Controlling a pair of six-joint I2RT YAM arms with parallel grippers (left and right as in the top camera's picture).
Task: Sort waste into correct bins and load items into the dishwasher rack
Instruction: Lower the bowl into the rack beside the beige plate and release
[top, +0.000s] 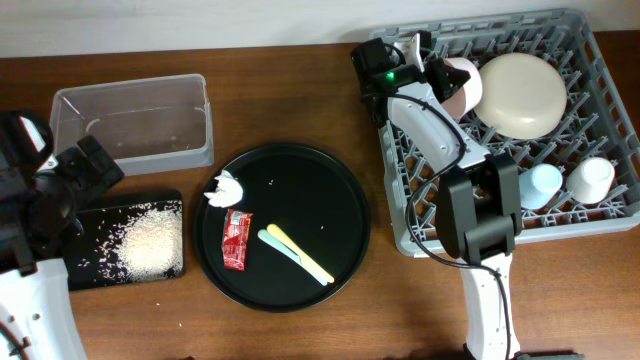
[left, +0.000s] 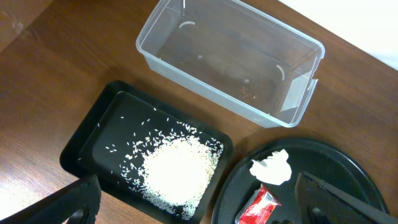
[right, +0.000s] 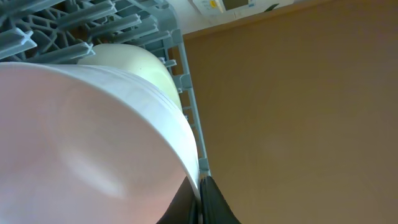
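Observation:
My right gripper (top: 447, 82) (right: 199, 202) is shut on the rim of the small pinkish-white bowl (top: 465, 84) (right: 81, 118), holding it inside the grey dishwasher rack (top: 600, 225) next to the cream plate (top: 524, 93). A light-blue cup (top: 545, 183) and a white cup (top: 592, 178) stand in the rack. The tissue (top: 226, 189) (left: 272, 167), red sachet (top: 236, 240) (left: 256, 208) and the yellow and green utensils (top: 296, 252) lie on the round black tray (top: 340, 200). Rice (top: 150, 245) (left: 177, 171) covers part of the shallow black tray (left: 102, 124). My left gripper (left: 196, 208) is open above it.
The clear tub (top: 135, 122) (left: 230, 59) stands behind the shallow black tray at the left, with only a few specks inside. The right arm reaches over the rack's left side. Brown table surface surrounds everything.

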